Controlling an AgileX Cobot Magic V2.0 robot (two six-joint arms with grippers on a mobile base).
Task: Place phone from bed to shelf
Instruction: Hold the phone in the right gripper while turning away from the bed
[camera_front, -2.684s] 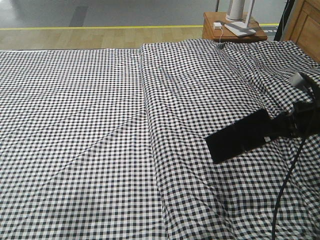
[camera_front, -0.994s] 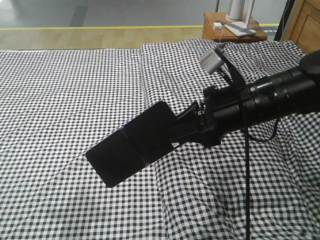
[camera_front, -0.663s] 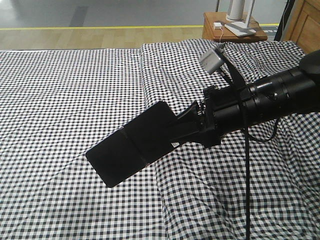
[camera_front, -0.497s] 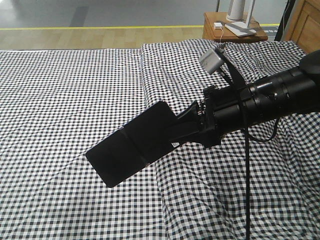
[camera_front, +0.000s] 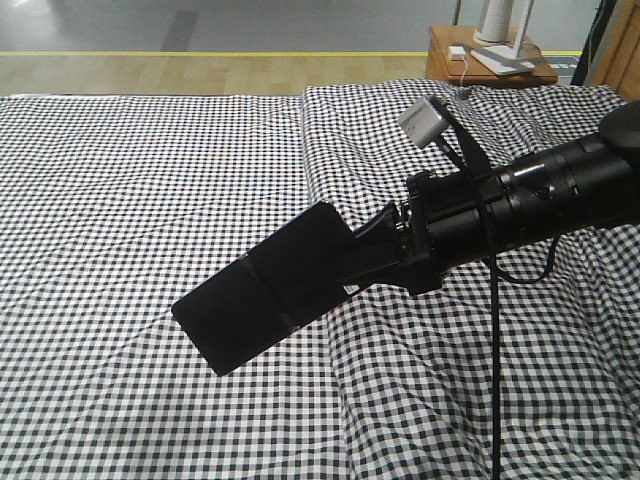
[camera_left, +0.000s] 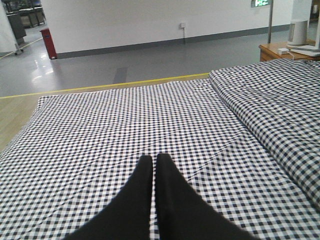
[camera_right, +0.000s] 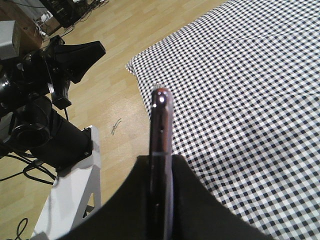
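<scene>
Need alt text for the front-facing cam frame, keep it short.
The right gripper clamps one end of a glossy black phone, holding it tilted in the air above the black-and-white gingham bed. The black arm reaches in from the right edge, and a reddish-brown nightstand stands beyond the bed at top right.

The glossy black phone (camera_front: 262, 300) (seam across its middle) hangs tilted above the creased gingham bed (camera_front: 120, 180).

The phone (camera_front: 265, 290) has lifted off the bed (camera_front: 130, 180) — nightstand (camera_front: 480, 72) now further right.
</scene>
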